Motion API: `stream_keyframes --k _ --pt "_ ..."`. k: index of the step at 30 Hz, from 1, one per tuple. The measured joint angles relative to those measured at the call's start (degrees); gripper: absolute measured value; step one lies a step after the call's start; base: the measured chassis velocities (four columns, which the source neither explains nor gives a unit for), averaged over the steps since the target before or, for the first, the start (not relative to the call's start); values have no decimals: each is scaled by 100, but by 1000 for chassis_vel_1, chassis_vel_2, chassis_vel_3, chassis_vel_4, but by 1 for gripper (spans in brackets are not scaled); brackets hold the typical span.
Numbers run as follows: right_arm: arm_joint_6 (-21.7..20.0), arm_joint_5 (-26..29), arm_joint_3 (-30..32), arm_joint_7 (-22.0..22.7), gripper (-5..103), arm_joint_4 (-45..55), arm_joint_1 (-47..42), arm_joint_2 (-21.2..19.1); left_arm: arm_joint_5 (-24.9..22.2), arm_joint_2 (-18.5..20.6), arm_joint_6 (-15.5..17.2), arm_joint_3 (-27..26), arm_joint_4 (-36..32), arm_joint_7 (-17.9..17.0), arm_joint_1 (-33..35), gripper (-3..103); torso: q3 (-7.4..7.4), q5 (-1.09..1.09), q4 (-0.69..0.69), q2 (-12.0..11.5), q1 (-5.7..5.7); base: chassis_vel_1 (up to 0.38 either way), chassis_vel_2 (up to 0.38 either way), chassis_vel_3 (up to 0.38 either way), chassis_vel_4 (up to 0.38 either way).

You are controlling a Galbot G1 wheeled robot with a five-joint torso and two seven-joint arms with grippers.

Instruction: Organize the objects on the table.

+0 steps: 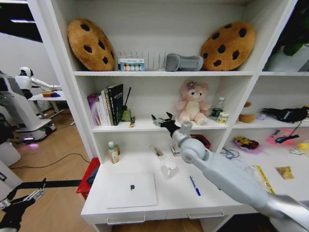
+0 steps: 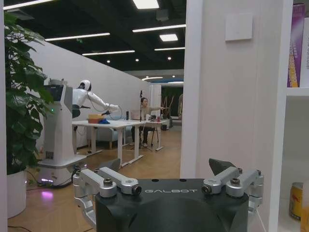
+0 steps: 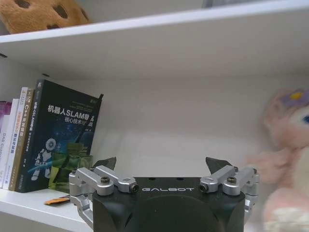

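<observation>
Long white bench (image 1: 164, 203), smooth and flat-topped, joined to tall white shelving, shallow drawers with metal bar handles along the front edge. Thin silver laptop (image 1: 132, 190), closed, matte lid with a small dark logo, flat on the bench at about 7 o'clock of the head view's centre. Slim blue pen (image 1: 194, 185) lying apart from it at about 5 o'clock, near the front of the bench. Clear rounded mug (image 1: 169, 169) between laptop and pen, farther back. Small bottle (image 1: 113, 152) upright at the bench's back, at 9 o'clock from the mug.

Right gripper (image 1: 165, 123) raised at the middle shelf, at centre of the head view, grey jointed arm running down to 4 o'clock; jaws apart, dark tips spread wide and holding nothing in the right wrist view (image 3: 163, 166). Fluffy pink plush (image 1: 193, 103) just beside it at 2 o'clock, upright row of books (image 1: 107, 105) at 9 o'clock on the same shelf. Two round cookie-shaped cushions (image 1: 91, 44) leaning on the top shelf.

Left gripper (image 1: 23, 200) low at 8 o'clock, off the bench over wooden floor; jaws apart and empty in the left wrist view (image 2: 166, 169), beside the shelving's white side panel.
</observation>
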Motion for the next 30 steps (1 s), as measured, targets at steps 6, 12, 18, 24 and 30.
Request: stream_keyframes --k 6,12,18,24,30 --pt "364 -839 1074 -206 100 711 -1706 -395 0 0 0 0 0 -1 0 100 0 0 4 0 0 0 0 0 0" --pt "815 -1643 2489 -170 100 666 -3632 77 0 0 0 1 0 -1 0 100 0 -1 6 0 0 0 0 0 0" --pt "1024 -1804 3370 -197 100 373 -5198 625 0 0 0 0 0 -2 0 100 0 -3 3 1 -1 0 0 0 0" --pt "371 -1614 3134 5 100 167 -5402 870 0 0 0 0 0 -2 0 100 0 -2 5 0 0 0 0 0 0" --pt "-839 -675 2961 438 100 45 -5195 788 0 0 0 0 0 -2 0 100 0 -3 4 -1 0 0 0 0 0"
